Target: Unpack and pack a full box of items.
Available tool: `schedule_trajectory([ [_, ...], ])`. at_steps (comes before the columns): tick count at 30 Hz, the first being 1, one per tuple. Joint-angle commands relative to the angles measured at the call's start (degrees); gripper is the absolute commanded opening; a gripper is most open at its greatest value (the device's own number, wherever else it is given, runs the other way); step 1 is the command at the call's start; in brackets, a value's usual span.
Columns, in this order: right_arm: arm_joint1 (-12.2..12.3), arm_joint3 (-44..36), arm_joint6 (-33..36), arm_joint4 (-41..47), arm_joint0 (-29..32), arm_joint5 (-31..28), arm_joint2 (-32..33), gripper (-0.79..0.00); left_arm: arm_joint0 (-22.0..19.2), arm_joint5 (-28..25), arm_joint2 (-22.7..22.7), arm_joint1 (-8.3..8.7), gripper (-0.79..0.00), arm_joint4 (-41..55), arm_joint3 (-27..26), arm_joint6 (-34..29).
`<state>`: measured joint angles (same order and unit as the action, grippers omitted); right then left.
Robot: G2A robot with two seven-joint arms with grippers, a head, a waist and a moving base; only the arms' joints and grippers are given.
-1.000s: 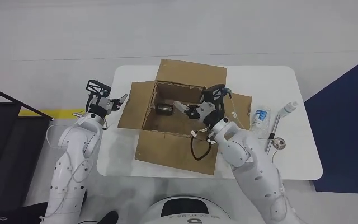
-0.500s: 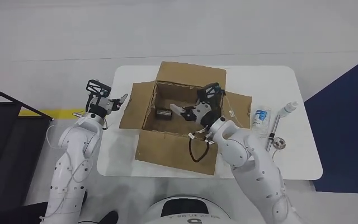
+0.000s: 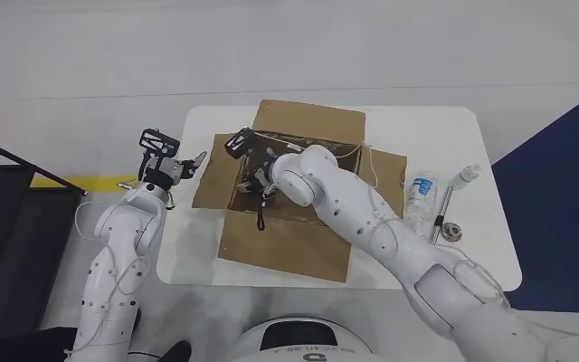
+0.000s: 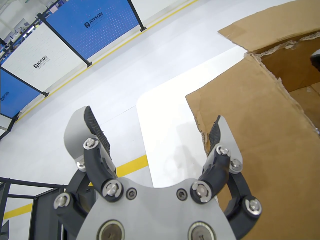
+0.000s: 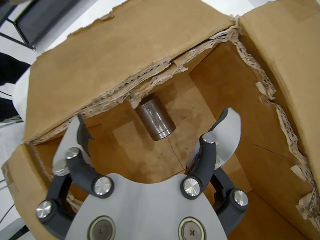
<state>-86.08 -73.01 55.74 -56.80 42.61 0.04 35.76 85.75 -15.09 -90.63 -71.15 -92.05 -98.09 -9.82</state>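
Note:
An open cardboard box [image 3: 285, 240] with torn flaps stands in the middle of the white table [image 3: 452, 127]. A dark metal cylinder [image 5: 155, 122] lies on the box floor against a wall, under a torn flap edge. My right gripper [image 5: 152, 116] hangs open inside the box, just above the cylinder and apart from it; in the top view the right gripper [image 3: 256, 185] is in the box's left part. My left gripper [image 4: 152, 114] is open and empty, held above the table's left edge beside the box's left flap [image 4: 250, 131], also seen as the left gripper [image 3: 174, 168].
Right of the box lie a clear plastic bottle [image 3: 421, 192], a small spray bottle [image 3: 463, 175] and a thin metal rod [image 3: 440, 222] with a ring part [image 3: 450, 233]. A dark rack [image 3: 18, 195] stands off the table's left.
My right arm has swung across the box from its right side to its left, bringing the open gripper down over the cylinder. The left arm has kept still.

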Motion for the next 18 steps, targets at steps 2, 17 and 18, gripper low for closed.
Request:
schedule_trajectory([
  [2, -0.8, 2.9, -0.4, -0.1, -1.5, 0.2, -0.8, 0.0, 0.0, 0.0, 0.0, 0.0, 0.0, 0.0, 0.0, 0.0],
  [17, 2.0, -1.0, 4.6, -4.0, 2.4, -5.6, 6.1, -0.071, 0.0, 0.0, 0.0, 0.0, 0.0, 0.0, 0.0, 0.0],
  [18, 1.6, 0.4, 4.6, -3.5, 1.6, -6.1, 5.4, -0.065, 0.0, 0.0, 0.0, 0.0, 0.0, 0.0, 0.0, 0.0],
])
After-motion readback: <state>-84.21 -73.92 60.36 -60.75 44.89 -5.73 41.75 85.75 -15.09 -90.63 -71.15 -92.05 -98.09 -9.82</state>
